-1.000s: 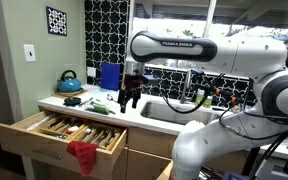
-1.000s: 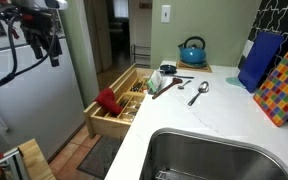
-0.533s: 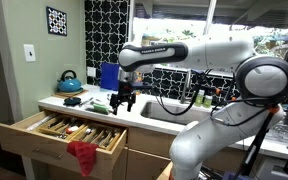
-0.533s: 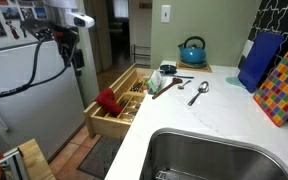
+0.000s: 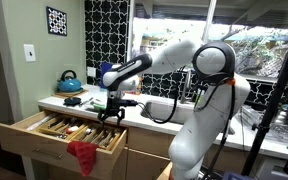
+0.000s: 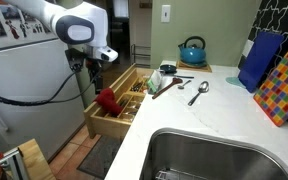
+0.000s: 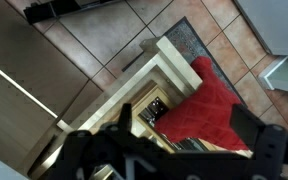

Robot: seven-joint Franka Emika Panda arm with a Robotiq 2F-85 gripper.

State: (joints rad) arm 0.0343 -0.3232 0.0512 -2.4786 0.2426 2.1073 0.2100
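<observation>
We see the white robot arm (image 5: 174,60) stretching from the right of the frame over an open wooden drawer (image 5: 34,146) at lower left. The drawer's long axis runs left to right, and it is pulled out toward the lower left. The gripper (image 5: 111,116) hangs just above its right end, fingers spread wide, holding nothing. A red cloth (image 5: 82,155) drapes over the front rim, pointing downward.

Jaws above open drawer (image 5: 29,142), red cloth (image 5: 82,155) at front
</observation>
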